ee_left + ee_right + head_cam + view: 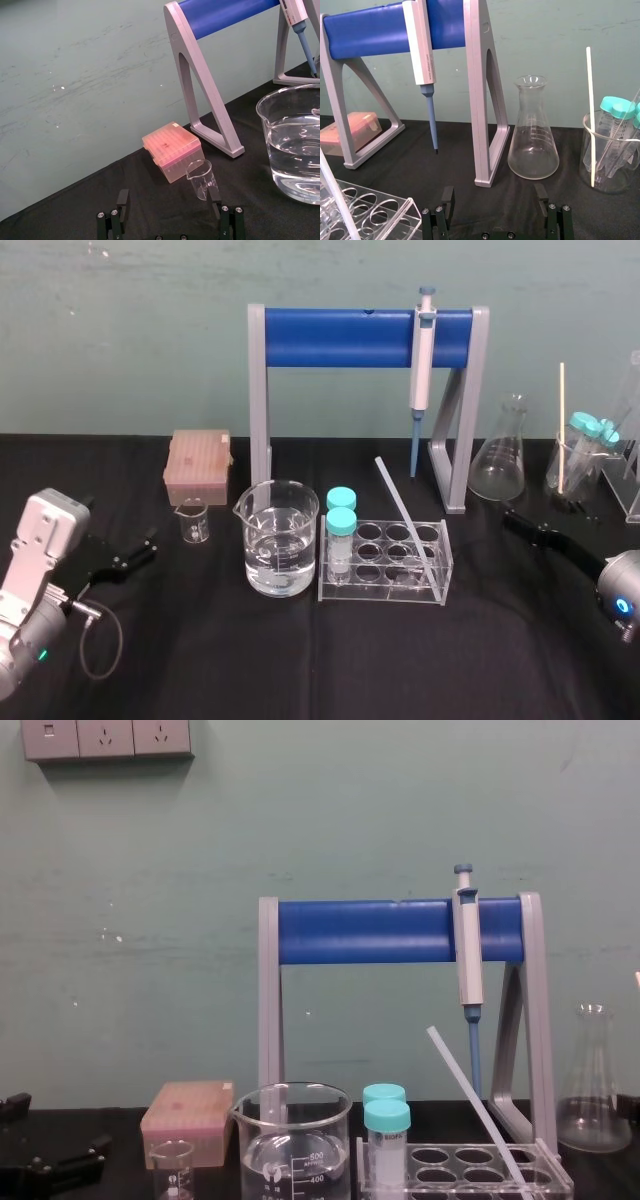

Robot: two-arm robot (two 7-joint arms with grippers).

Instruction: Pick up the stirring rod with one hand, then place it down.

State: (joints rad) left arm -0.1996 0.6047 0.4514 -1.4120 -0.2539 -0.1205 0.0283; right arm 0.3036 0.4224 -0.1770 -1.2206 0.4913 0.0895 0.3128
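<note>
Plainly, the rod [405,510] leans untouched in the rack [440,585] at the head view's centre, its top slanting to the upper left. The right gripper [495,196], at that view's right edge, has its jaws spread wide and empty. So has the left gripper [169,197] at lower left. I would send the right one in, pinch the rod above the rack and lift along its slant. The stand [455,455] and flask [498,455] crowd that side; bare table [300,660] lies in front.
</note>
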